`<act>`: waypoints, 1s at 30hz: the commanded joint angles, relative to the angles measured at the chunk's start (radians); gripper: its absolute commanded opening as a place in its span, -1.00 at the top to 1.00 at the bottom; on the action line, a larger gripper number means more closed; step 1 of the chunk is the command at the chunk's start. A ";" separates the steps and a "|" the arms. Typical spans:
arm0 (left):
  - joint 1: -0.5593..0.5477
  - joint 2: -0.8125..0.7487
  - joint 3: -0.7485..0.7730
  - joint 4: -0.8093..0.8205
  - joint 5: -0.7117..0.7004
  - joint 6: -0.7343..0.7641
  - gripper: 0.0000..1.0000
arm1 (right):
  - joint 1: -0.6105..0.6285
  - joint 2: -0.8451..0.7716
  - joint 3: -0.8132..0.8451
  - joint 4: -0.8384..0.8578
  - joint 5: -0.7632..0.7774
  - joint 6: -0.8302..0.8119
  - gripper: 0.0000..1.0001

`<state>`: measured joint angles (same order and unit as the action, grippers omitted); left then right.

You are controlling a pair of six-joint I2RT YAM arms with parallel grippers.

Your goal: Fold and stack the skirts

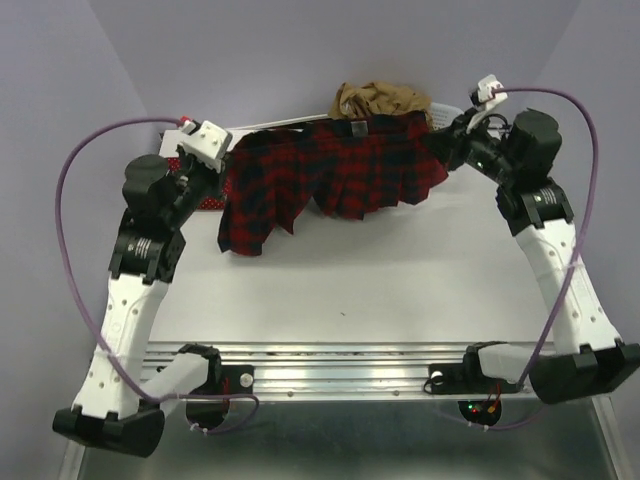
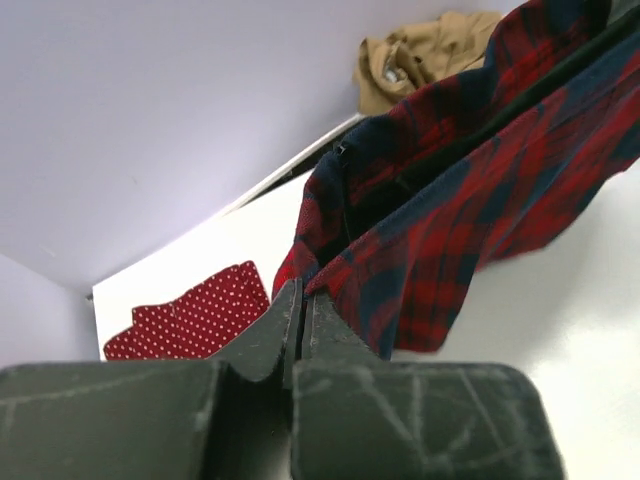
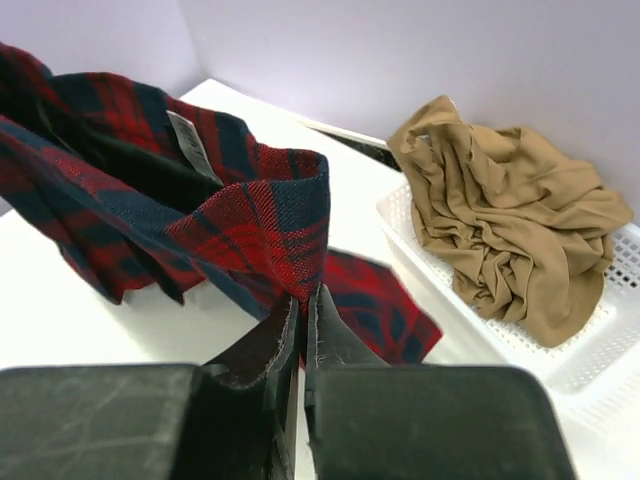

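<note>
Two ends pinched at once! Left jaws clamped shut on the left end of the plaid skirt [image 1: 330,175], right jaws clamped shut on its right end, no gap showing in either wrist view. Holding it up and spread wide between the two arms at the far side of the white surface [image 1: 380,280]. Pleats hanging down, the left side drooping lowest, a fold of plaid hanging in the air beyond the right jaws. Behind it, crumpled in a heap in the white mesh basket [image 3: 600,350] at the far right: tan skirt [image 1: 378,98]. Off at the far left, lying flat on the surface beside the left arm: red dotted skirt [image 2: 190,320], apart from the plaid.
</note>
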<state>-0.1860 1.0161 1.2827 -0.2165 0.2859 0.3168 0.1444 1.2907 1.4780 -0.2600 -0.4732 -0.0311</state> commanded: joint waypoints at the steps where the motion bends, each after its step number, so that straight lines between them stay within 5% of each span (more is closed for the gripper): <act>1: 0.048 -0.169 -0.013 0.014 -0.042 0.090 1.00 | -0.083 -0.189 -0.047 0.075 0.065 -0.076 0.99; 11: 0.048 -0.133 0.038 -0.142 0.041 0.061 1.00 | -0.083 -0.121 0.022 -0.012 0.094 -0.092 0.99; 19: 0.048 0.117 0.095 -0.001 0.082 -0.054 1.00 | -0.083 0.139 0.114 0.145 0.104 -0.039 0.99; 24: 0.049 0.295 0.329 0.065 0.015 -0.029 1.00 | -0.083 0.327 0.362 0.162 0.107 -0.053 0.99; 30: 0.053 0.273 0.442 0.103 0.041 0.116 1.00 | -0.083 0.303 0.463 0.223 0.015 -0.124 0.99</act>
<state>-0.1635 1.4151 1.6520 -0.2520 0.3752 0.3218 0.0982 1.7111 1.8721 -0.2310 -0.4648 -0.0681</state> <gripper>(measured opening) 0.040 0.045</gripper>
